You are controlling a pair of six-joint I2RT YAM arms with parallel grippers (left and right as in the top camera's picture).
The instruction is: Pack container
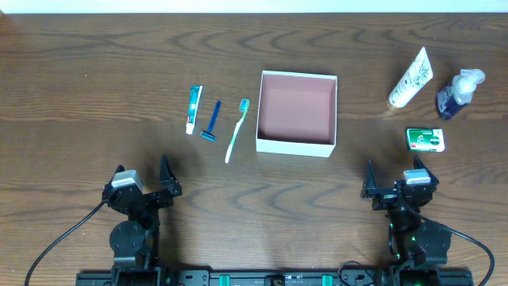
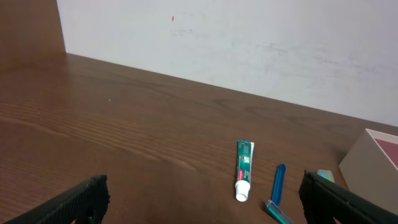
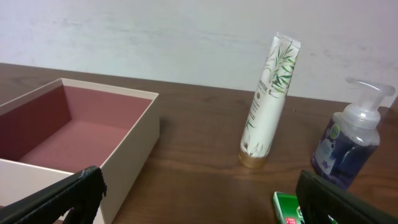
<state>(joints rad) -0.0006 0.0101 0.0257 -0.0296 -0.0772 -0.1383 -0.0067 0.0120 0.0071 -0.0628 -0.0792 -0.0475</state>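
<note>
The container [image 1: 297,144], a square shallow box with white walls and a pink inside, sits empty at mid table; the right wrist view shows its wall [image 3: 127,152]. Left of it lie a toothpaste tube [image 1: 194,109] [image 2: 244,168], a blue razor [image 1: 213,121] [image 2: 277,190] and a toothbrush [image 1: 236,129]. To its right are a white tube [image 1: 410,77] [image 3: 270,102], a blue pump bottle [image 1: 456,94] [image 3: 346,141] and a green soap box [image 1: 425,140] [image 3: 285,208]. My left gripper [image 1: 144,175] [image 2: 202,199] and right gripper [image 1: 397,176] [image 3: 199,196] both stand open near the front edge, holding nothing.
Bare dark wood table [image 1: 95,87] stretches between the grippers and the items. A white wall [image 2: 249,43] rises behind the table's far edge. Black cables [image 1: 55,242] trail from the arm bases at the front.
</note>
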